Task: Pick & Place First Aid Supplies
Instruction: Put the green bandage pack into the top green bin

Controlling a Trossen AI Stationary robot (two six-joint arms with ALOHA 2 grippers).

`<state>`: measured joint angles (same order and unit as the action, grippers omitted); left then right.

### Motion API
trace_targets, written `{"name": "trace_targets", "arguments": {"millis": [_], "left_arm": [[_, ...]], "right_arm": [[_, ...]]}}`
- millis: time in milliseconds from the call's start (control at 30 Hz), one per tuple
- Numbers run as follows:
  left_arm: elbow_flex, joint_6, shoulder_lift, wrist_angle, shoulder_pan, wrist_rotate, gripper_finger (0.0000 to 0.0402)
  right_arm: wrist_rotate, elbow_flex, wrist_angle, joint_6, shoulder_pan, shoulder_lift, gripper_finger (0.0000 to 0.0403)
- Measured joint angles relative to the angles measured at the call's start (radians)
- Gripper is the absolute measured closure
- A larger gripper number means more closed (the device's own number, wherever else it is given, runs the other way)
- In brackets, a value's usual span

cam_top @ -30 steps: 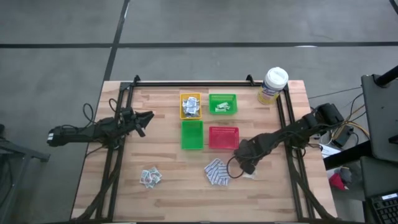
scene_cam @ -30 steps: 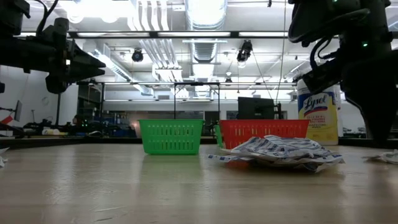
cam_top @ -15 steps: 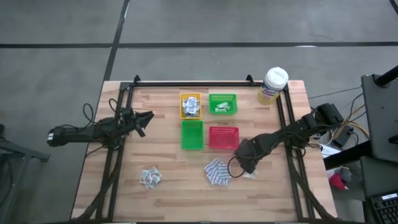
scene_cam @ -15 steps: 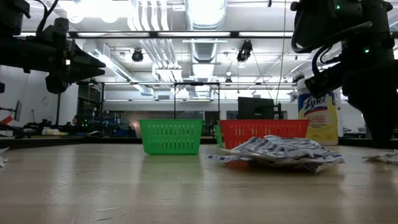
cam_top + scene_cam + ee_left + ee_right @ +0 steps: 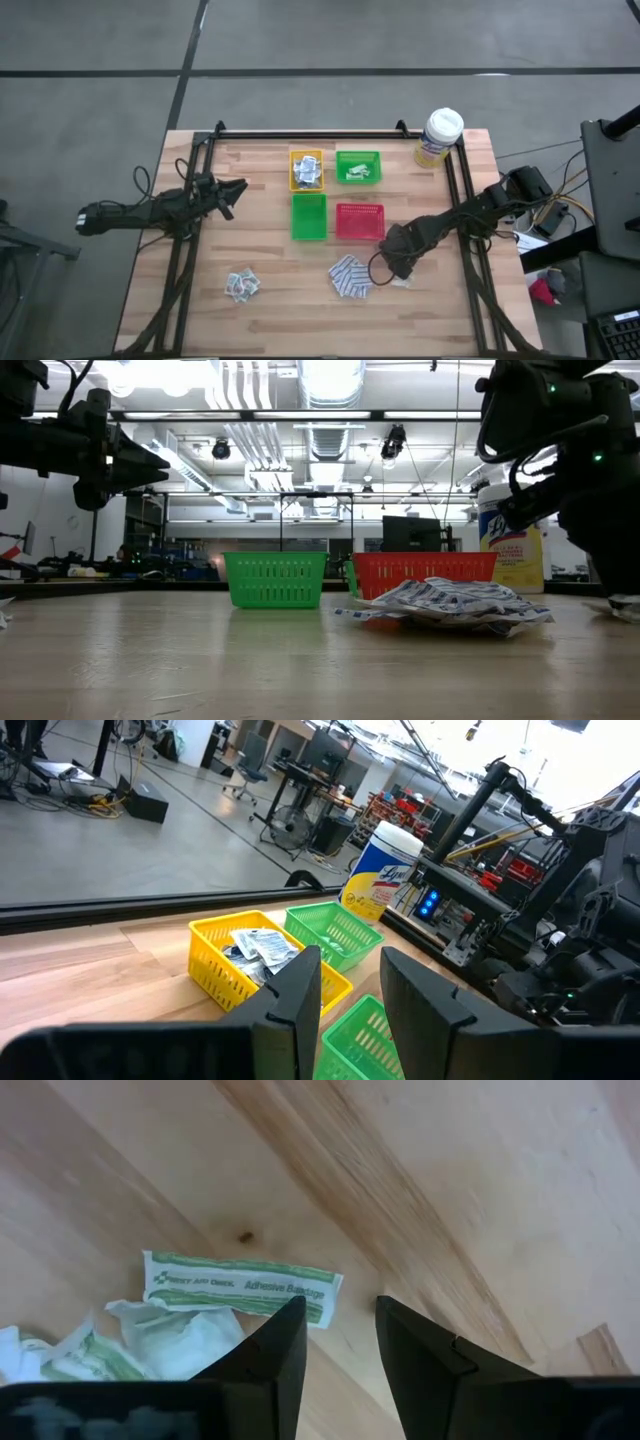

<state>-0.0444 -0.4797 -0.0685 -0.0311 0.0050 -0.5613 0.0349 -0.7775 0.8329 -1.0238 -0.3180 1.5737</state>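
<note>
Strip lies flat on the table just ahead of our right gripper, jaws apart and empty; likely light, thin, floppy, so we'd pinch across its near edge.

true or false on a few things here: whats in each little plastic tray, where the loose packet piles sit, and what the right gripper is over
1. The small yellow plastic tray holds white-grey sachets. True.
2. The small red plastic tray is full of packets. False: no packets show in it.
3. The right gripper hangs over pale green adhesive bandage strips lying on the wooden table, jaws apart, holding nothing. True.
4. The yellow wipes canister with a white lid stands between the trays. False: it stands at the table's far right corner.
5. A pile of blue-and-white patterned pads lies near the red tray. True.
6. The left gripper grips a sachet. False: it waits at the left, empty.
</note>
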Motion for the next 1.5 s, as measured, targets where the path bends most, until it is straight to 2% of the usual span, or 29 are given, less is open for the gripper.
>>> {"name": "trace_targets", "arguments": {"millis": [200, 633, 933, 1267, 1400, 1500], "left_arm": [[0.0, 0.0, 0.0, 0.0, 0.0, 0.0, 0.0293], [0.0, 0.0, 0.0, 0.0, 0.0, 0.0, 0.0293], [0.0, 0.0, 0.0, 0.0, 0.0, 0.0, 0.0293], [0.0, 0.0, 0.0, 0.0, 0.0, 0.0, 0.0293], [0.0, 0.001, 0.0, 0.0, 0.0, 0.0, 0.0293], [0.0, 0.001, 0.0, 0.0, 0.0, 0.0, 0.0293]], "right_arm": [[0.004, 0.009, -0.002, -0.025, 0.0, -0.001, 0.0292], [0.011, 0.011, 0.007, -0.05, 0.0, -0.001, 0.039], [-0.025, -0.002, 0.083, -0.105, 0.0, -0.012, 0.0394], [-0.085, -0.089, 0.162, -0.151, 0.0, -0.11, 0.0394], [-0.074, -0.11, 0.158, -0.11, 0.0, -0.183, 0.0394], [-0.015, -0.116, 0.151, -0.033, 0.0, -0.242, 0.0394]]}}
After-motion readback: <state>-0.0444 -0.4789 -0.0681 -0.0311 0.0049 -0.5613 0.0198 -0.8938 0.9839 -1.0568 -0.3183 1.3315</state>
